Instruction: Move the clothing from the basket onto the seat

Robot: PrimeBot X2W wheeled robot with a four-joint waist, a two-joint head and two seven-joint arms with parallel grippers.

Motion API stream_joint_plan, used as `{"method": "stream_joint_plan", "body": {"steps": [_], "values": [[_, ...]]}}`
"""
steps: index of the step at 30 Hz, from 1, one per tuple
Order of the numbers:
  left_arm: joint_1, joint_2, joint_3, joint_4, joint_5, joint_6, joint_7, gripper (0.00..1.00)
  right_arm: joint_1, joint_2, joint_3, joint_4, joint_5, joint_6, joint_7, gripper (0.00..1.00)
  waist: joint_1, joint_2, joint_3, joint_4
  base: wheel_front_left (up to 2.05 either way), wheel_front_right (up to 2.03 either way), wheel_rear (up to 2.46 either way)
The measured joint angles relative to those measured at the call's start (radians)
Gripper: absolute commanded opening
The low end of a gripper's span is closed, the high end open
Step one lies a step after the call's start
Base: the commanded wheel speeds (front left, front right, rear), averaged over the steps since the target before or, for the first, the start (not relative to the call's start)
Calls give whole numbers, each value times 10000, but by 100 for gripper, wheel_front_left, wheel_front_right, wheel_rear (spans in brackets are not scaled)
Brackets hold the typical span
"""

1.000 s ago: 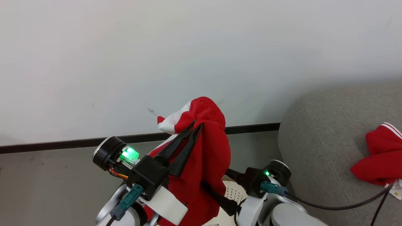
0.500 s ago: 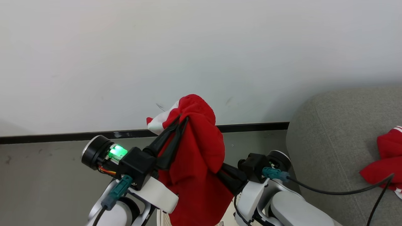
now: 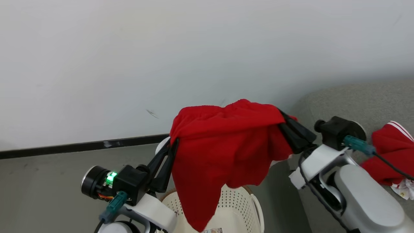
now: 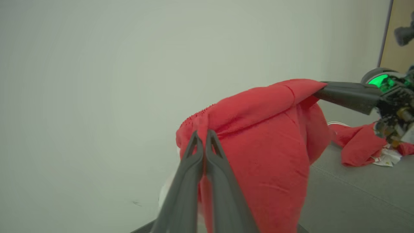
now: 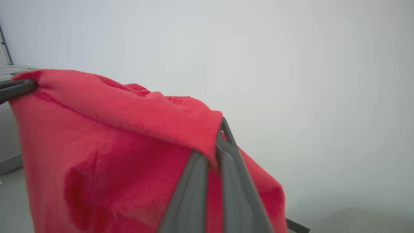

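Red garment (image 3: 226, 142), one item: hung stretched above the basket (image 3: 241, 207) between left gripper (image 4: 201, 136) and right gripper (image 5: 220, 129), each pinched shut on a top corner; hazard: either thin pinch may slip, dropping the cloth short of the grey seat (image 3: 355, 100).

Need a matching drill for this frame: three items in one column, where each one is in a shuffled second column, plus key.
Column 1
1. basket
2. lifted garment
3. second garment

Column 2
A. lying on the seat
B. standing below the hanging red cloth
C. pinched by the left end effector and the right end effector, spread between them

Pairs: 1-B, 2-C, 3-A
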Motion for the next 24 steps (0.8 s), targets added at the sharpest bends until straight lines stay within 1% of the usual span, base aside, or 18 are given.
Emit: {"method": "stream_joint_plan", "body": {"steps": [1,2,3,5,6,10,14,18,24], "values": [[78,-88,-84,44,-29,-6,-96,65,203,-167,-483,-203,-171,2,0,0,0,0,-13,-111,0,0,0],[93,-132,-140,52,-82,-13,-134,91,335,-236,-727,-255,-291,2,0,0,0,0,-23,-172,0,0,0],[125,-150,-209,71,-113,-19,-186,100,453,-288,-941,-286,-385,6,0,0,0,0,-32,-233,0,0,0],[277,-180,-326,196,-209,-94,-284,100,724,-451,-1402,-343,-504,2,0,0,0,0,-52,-360,0,0,0],[277,-180,-326,196,-209,-94,-284,100,724,-451,-1402,-343,-504,2,0,0,0,0,-52,-360,0,0,0],[511,-207,-537,408,-351,-221,-451,100,1215,-800,-2305,-554,-830,0,0,0,0,0,-98,-631,0,0,0],[611,-431,-807,604,-433,-378,-604,100,1730,-903,-3043,-857,-1126,0,0,0,0,0,-147,-927,0,0,0],[654,-502,-1070,750,-470,-550,-708,100,2227,-1047,-3722,-1231,-1436,0,0,0,0,0,-199,-1248,0,0,0],[665,-685,-1350,1009,-550,-771,-846,100,3040,-1058,-4686,-1879,-1854,0,0,0,0,0,-269,-1770,0,0,0]]}}
